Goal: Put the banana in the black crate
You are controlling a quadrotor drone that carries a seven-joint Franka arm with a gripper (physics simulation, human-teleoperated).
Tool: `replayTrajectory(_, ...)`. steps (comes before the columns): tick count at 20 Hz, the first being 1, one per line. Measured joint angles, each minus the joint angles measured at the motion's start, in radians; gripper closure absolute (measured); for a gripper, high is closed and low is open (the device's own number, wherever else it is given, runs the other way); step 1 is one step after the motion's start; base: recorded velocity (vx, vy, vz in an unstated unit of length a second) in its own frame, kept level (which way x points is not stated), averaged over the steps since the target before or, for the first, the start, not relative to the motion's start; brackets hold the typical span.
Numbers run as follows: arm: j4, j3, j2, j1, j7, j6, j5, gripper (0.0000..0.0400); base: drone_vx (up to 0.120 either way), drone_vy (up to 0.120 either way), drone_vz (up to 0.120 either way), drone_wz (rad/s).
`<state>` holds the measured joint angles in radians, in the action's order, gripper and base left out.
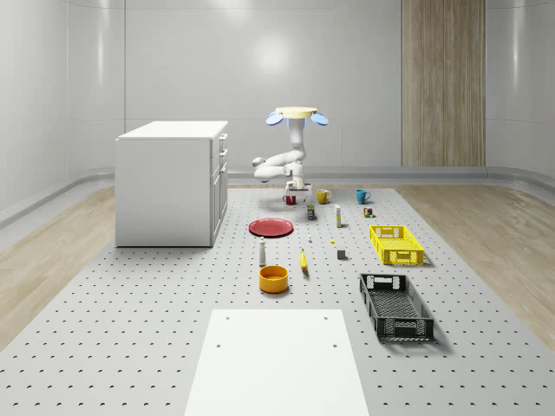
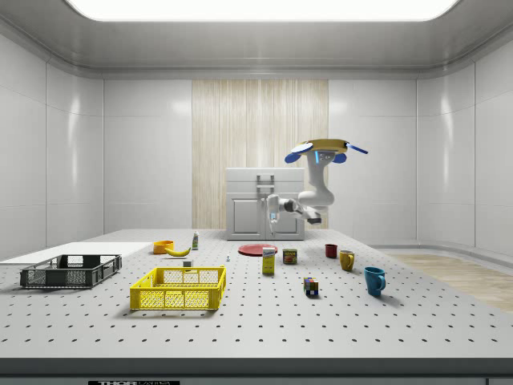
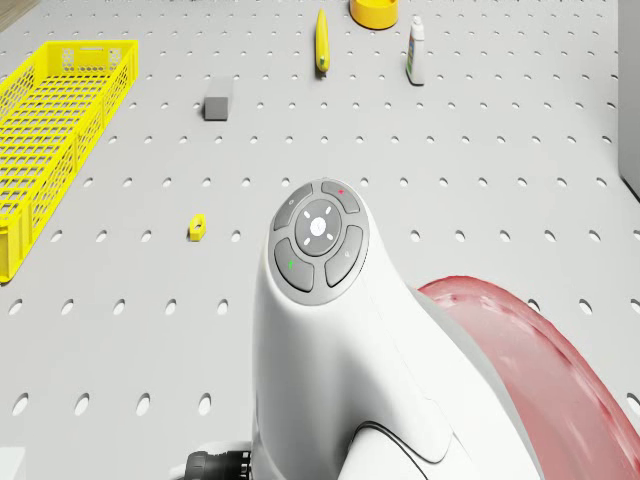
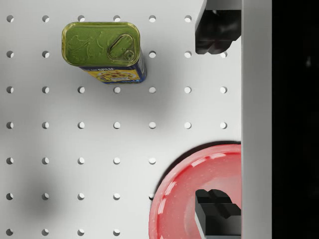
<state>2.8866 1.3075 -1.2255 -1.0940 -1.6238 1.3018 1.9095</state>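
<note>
Nearest in the whole-scene view: a white panel (image 1: 277, 360) lying flat on the perforated grey surface (image 1: 130, 329).

Next: the black crate (image 1: 395, 305), a long open-topped mesh box, at that view's right, holding nothing.

Beyond it: an orange bowl (image 1: 273, 278). Just past the bowl lies the banana (image 1: 303, 260), yellow, slim and slightly curved, with a darker tip, flat on the surface and well apart from the black crate. Beside it stands a small white bottle (image 1: 262, 252). A yellow crate (image 1: 396, 243) sits farther right, a small grey block (image 1: 341, 254) between it and the banana.

Farther: a red plate (image 1: 271, 227); a tin can (image 4: 105, 52) with a green lid near it.

Farthest: red mug (image 1: 290, 199), yellow mug (image 1: 323, 196), blue mug (image 1: 362, 196), and a white cabinet (image 1: 172, 182) at the view's left.

Drone (image 1: 297, 115): hovers above the far end of the surface. The end effector (image 4: 215, 122) hangs over the plate's edge, fingers spread wide, holding nothing.
</note>
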Motion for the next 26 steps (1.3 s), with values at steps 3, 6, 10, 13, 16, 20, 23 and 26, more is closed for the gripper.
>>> replayTrajectory(3,-0.001,0.004,-0.013,-0.004,-0.004,0.012,-0.007,0.0,0.12,0.013,0.0,0.0)
replayTrajectory(6,-0.002,0.007,-0.026,-0.008,-0.007,0.024,-0.013,0.0,0.12,-0.053,-0.027,0.0)
replayTrajectory(10,-0.003,0.011,-0.042,-0.013,-0.012,0.039,-0.021,0.0,0.12,0.0,-0.12,0.0)
replayTrajectory(13,-0.004,0.014,-0.054,-0.016,-0.015,0.05,-0.027,0.0,0.12,0.0,-0.067,0.0)
replayTrajectory(16,-0.004,0.017,-0.066,-0.019,-0.018,0.061,-0.032,0.0,0.12,0.0,0.0,0.0)
replayTrajectory(20,-0.005,0.021,-0.081,-0.024,-0.022,0.075,-0.039,0.0,0.12,0.0,0.0,0.0)
replayTrajectory(23,-0.006,0.023,-0.092,-0.027,-0.025,0.085,-0.044,0.0,0.12,0.0,0.0,0.0)
replayTrajectory(26,-0.006,0.025,-0.102,-0.029,-0.027,0.095,-0.049,0.0,0.12,0.0,0.0,0.0)
